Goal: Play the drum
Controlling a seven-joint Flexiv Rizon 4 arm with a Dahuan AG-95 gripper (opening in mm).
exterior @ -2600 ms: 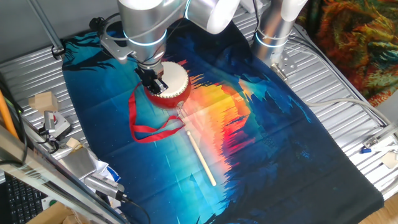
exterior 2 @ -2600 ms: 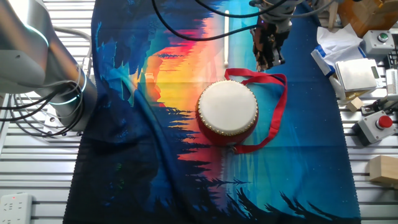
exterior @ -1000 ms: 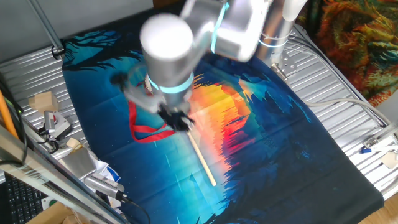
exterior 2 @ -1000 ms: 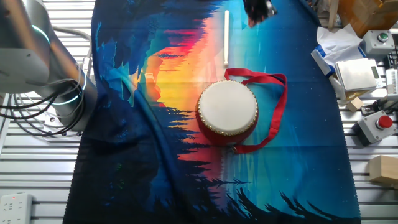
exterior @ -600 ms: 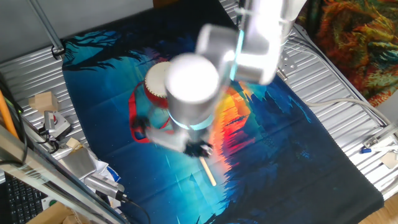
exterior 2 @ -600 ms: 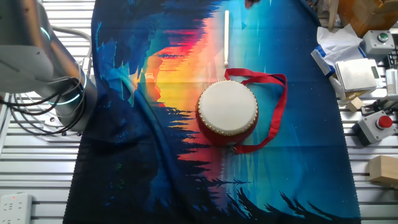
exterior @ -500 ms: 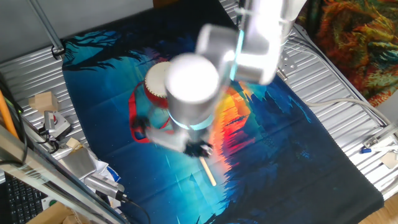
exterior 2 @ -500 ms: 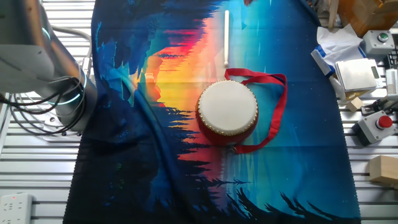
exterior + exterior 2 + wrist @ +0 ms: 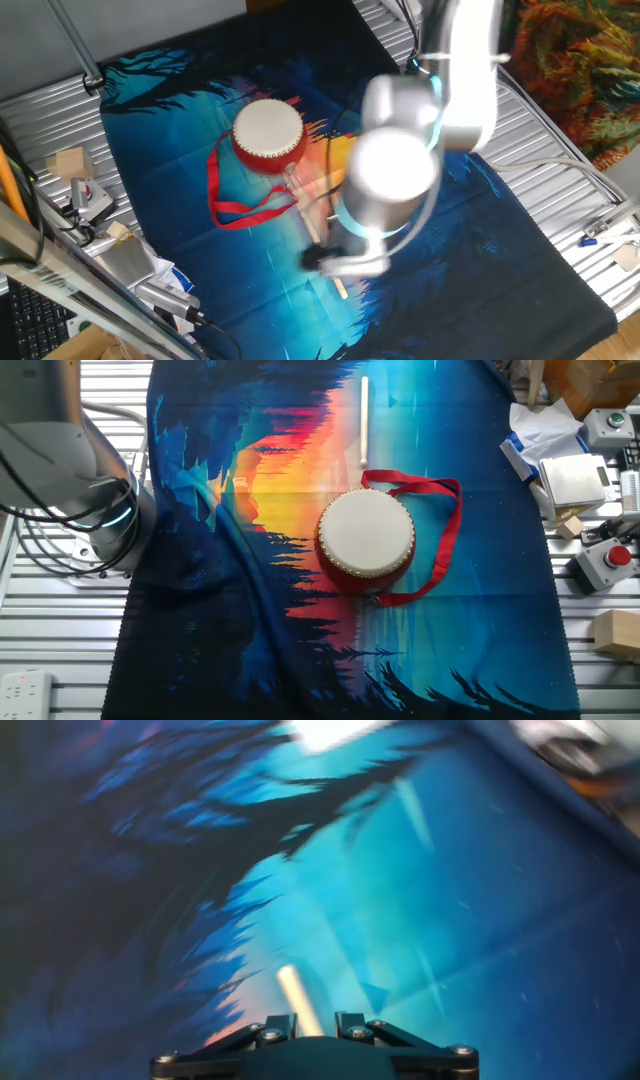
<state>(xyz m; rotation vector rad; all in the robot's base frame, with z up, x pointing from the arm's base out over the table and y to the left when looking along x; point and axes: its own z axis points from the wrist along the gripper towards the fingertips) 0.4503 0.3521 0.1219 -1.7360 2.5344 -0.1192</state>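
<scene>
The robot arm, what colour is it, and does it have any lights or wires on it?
The arm is chunky, round and silvery-white, with glowing turquoise rings at its joints and black cables looping beside its base. The gripper is dark metal with small silver screws.

The drum [image 9: 366, 544] has a smooth, matt cream skin on top, glossy red sides, and a flat red ribbon [image 9: 447, 536] of woven cloth. The stick [image 9: 364, 420] looks like pale, bare wood with a smooth finish. Both lie on a printed cloth [image 9: 240, 610], soft and faintly creased, with a slight sheen. Beneath it the table [image 9: 560, 190] is ribbed, dull silver metal. The arm [image 9: 395, 175] has a smooth, satin silver shell. The gripper [image 9: 314, 1042] base is dark matt metal with shiny screws.
</scene>
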